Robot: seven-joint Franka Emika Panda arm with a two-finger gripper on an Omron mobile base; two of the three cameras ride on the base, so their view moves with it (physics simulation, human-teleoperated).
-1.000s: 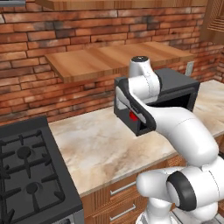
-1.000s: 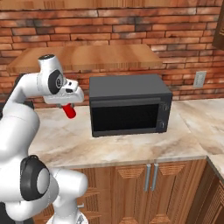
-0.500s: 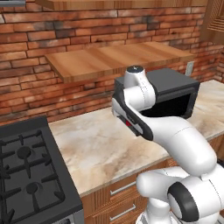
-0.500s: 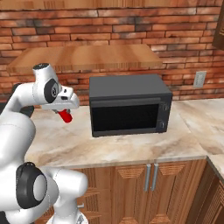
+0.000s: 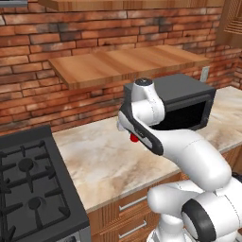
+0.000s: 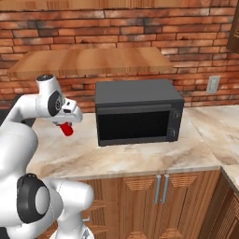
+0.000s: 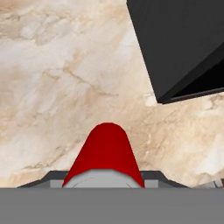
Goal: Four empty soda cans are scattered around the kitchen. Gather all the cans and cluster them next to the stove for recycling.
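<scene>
1. Since the earlier frames, the gripper (image 6: 66,125) has carried its can (image 6: 66,129) leftward and away from the microwave (image 6: 136,110): in the right base view the can sat close to the microwave's left face a second ago and now hangs further toward the left edge, with more bare counter between them.
2. At the lower left of the left base view lies the stove (image 5: 29,186), its grates bare; no can stands on the counter (image 5: 101,158) beside it, so nothing is clustered there as far as these frames show.
3. In the middle of the left base view the can (image 5: 134,138) shows as a small red spot under the wrist, held above the marble, well apart from the stove and near the microwave (image 5: 185,101).
4. In the hand view the jaws pinch the can (image 7: 105,153), whose red body rises at lower centre over the counter (image 7: 57,83), with the microwave (image 7: 183,43) corner at upper right.
5. My reading: one can is picked up and in transit; it has yet to be set down by the stove. The other three cans are not to be seen here, so whether any are gathered I cannot tell.
</scene>
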